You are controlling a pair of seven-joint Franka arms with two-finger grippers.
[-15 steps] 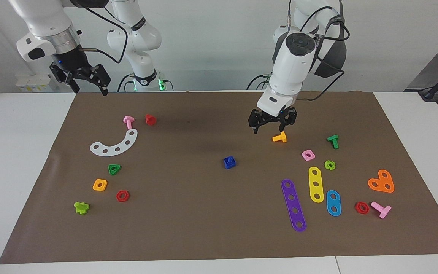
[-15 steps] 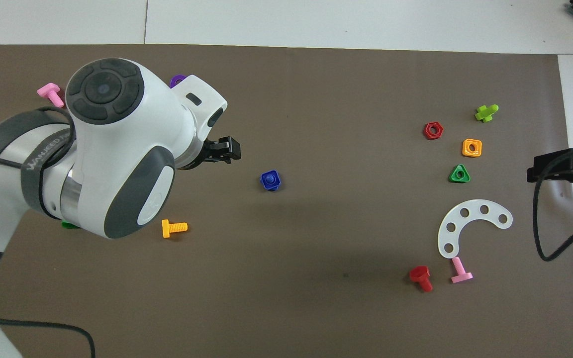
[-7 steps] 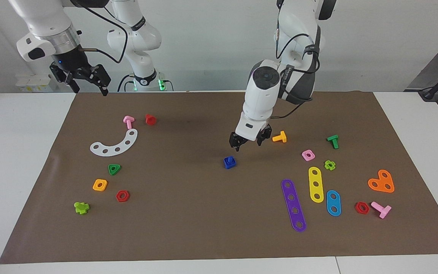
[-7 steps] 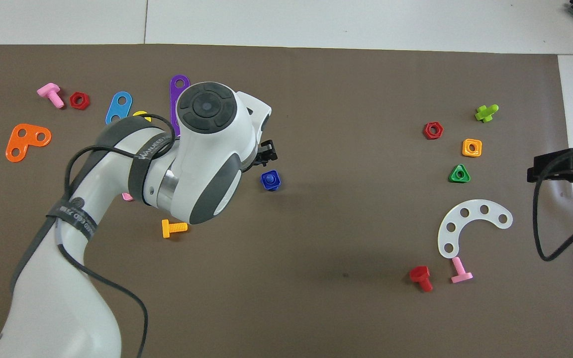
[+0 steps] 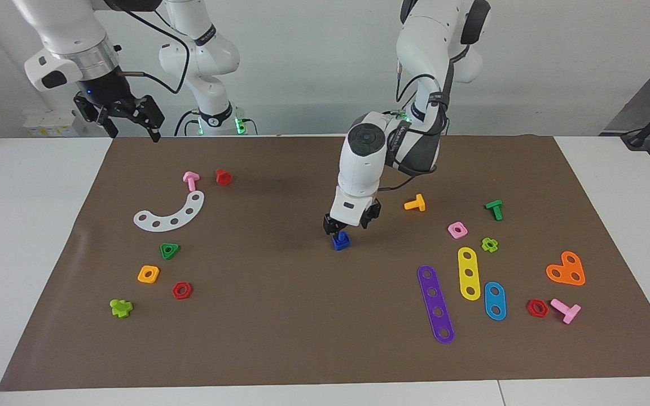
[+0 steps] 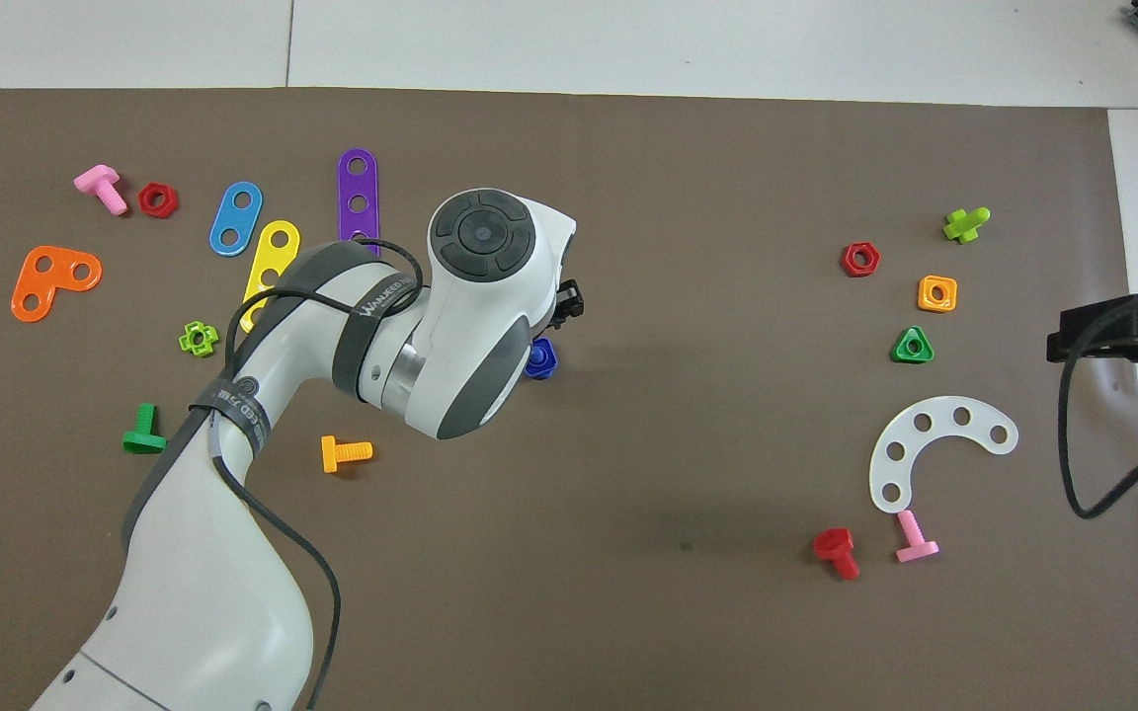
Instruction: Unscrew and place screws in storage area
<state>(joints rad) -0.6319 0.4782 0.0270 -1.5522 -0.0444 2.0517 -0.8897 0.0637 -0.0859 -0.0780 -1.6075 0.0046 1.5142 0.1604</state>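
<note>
- Brown mat (image 5: 302,338) covers most of the table, prob. so the small bright parts show up and don't roll; loose pieces sit in two clusters, one toward each arm's end, w/ the middle nearly bare.
- Left arm reaches in from its base and bends down over mid-mat; left gripper (image 5: 345,230) points down right on top of the blue screw, fingers still open above it, not visibly clamped yet.
- Right gripper (image 5: 127,119) waits up in the air over the mat's corner by its own base, fingers spread, holding nothing (kept clear of the work, I'd say).
- Blue screw (image 5: 341,241) stands head-up in its blue square nut, alone mid-mat, orange bolt (image 5: 415,203) nearer the robots; upright pose suits a top-down grab and twist.
</note>
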